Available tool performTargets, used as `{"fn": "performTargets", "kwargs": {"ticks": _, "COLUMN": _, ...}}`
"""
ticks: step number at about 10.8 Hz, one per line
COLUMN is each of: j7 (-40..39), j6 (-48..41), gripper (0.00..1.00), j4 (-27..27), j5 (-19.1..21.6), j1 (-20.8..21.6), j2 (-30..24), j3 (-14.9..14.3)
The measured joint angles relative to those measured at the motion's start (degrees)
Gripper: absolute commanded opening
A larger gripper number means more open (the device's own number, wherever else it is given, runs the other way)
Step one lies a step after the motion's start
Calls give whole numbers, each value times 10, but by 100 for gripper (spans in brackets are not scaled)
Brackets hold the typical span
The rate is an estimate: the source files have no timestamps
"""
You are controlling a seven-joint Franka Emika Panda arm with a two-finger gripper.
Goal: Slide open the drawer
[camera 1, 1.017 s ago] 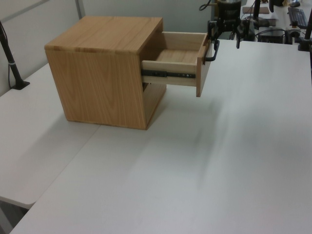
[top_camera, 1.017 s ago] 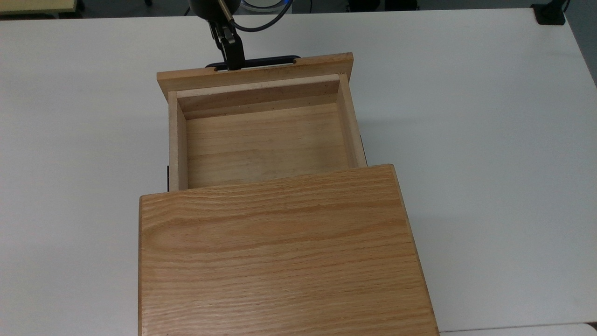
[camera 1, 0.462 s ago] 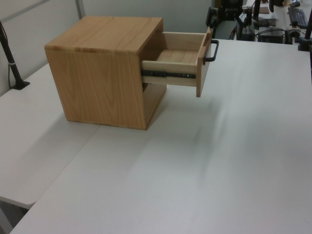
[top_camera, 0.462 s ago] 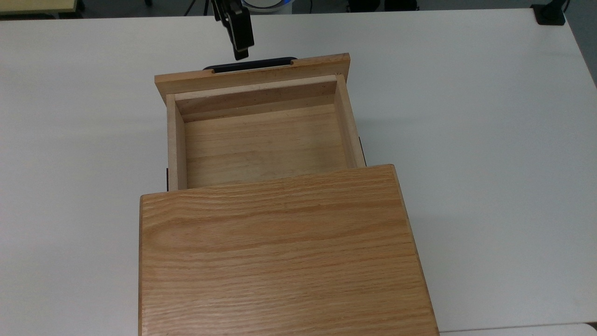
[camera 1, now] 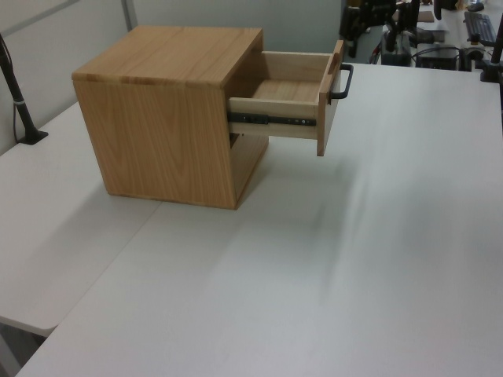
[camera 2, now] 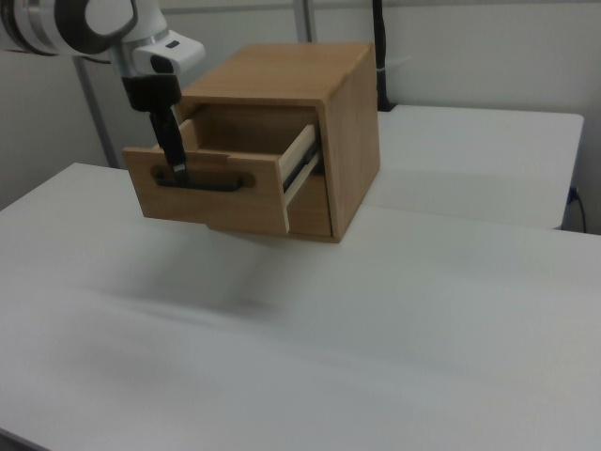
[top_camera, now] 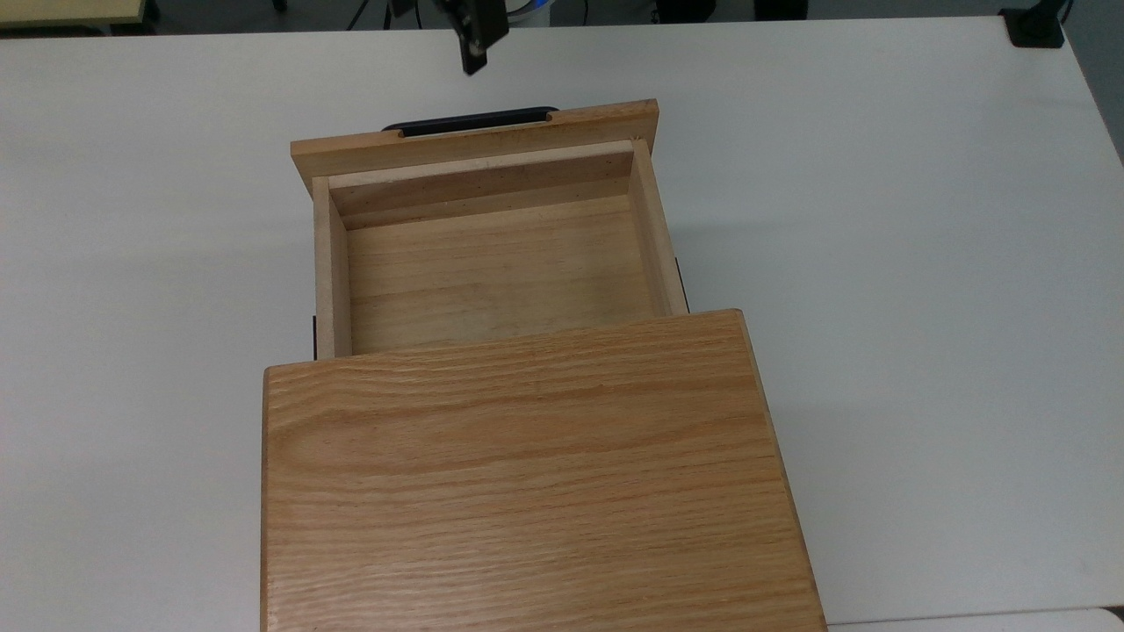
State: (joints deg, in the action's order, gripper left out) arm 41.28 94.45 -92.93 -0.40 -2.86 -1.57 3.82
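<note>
The drawer (top_camera: 492, 263) is a light oak tray with straight grain on its floor, paler raw-edged side walls and a flat front panel. It stands pulled well out of the cabinet (top_camera: 527, 474), a boxy oak cube with a wide smooth top, which sits on the matte white counter (top_camera: 922, 263). A slim black bar handle (top_camera: 470, 121) with rounded ends runs along the outside of the front panel.

The left view shows the dark metal slide rail (camera 1: 271, 120) on the drawer's side and the open space under it; the top view shows the bare inside of the tray.

My tool (top_camera: 474, 48) hangs beyond the handle, on the far side from the cabinet, apart from it and holding nothing. It is fully open. In the right view it (camera 2: 175, 150) overlaps the front panel above the handle.
</note>
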Motion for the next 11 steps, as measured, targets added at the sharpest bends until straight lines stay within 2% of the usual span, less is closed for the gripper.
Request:
{"fn": "performTargets", "kwargs": {"ticks": 4, "j7": -235, "j6": -29, "gripper": 100, "j4": -5, "j5": -2, "j1": 0, "j2": -26, "j3": 0}}
{"fn": "performTargets", "kwargs": {"ticks": 6, "j7": -340, "j6": -29, "gripper": 100, "j4": -8, "j5": -18, "j1": -3, "j2": -25, "j3": -2}}
{"fn": "performTargets", "kwargs": {"ticks": 9, "j7": -397, "j6": -6, "gripper": 100, "j4": -9, "j5": -50, "j1": -7, "j2": -12, "j3": -7}}
{"fn": "performTargets", "kwargs": {"ticks": 11, "j7": -399, "j6": -1, "gripper": 100, "j4": -9, "j5": -62, "j1": -3, "j2": -2, "j3": -7}}
